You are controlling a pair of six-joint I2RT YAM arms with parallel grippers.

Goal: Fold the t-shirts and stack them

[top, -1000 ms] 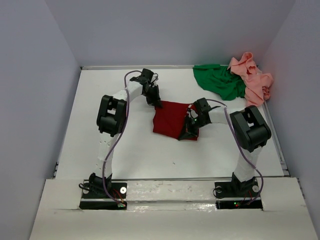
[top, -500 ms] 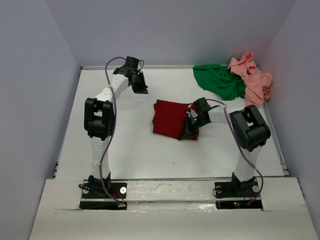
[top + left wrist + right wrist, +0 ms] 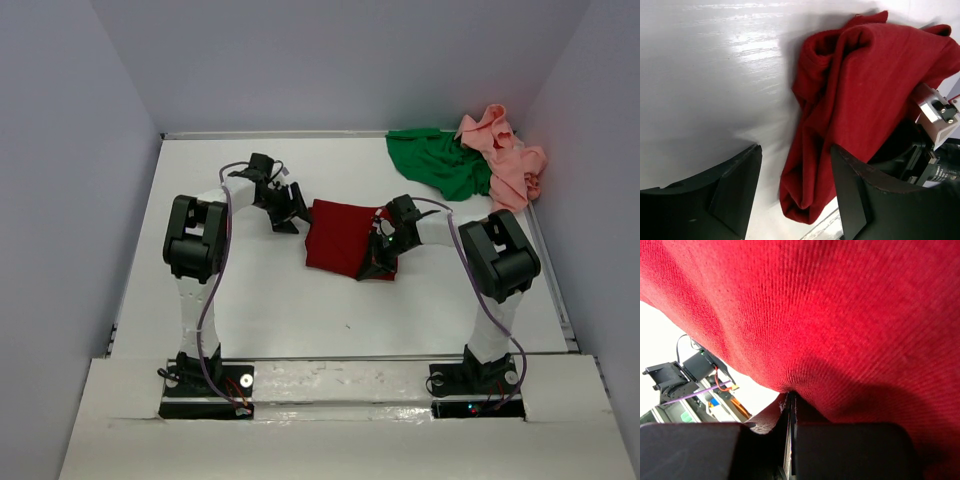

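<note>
The red shirt (image 3: 840, 315) fills nearly the whole frame, its knit ribs sharp. At the bottom the right gripper (image 3: 791, 407), fingers pressed together, pinches a fold. Lower left, the left arm (image 3: 685, 377) shows against the white table (image 3: 655, 332)

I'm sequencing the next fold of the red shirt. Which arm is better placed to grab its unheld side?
Left. The left gripper is open beside the dark red t-shirt's free edge; the right gripper is shut on the opposite edge.
</note>
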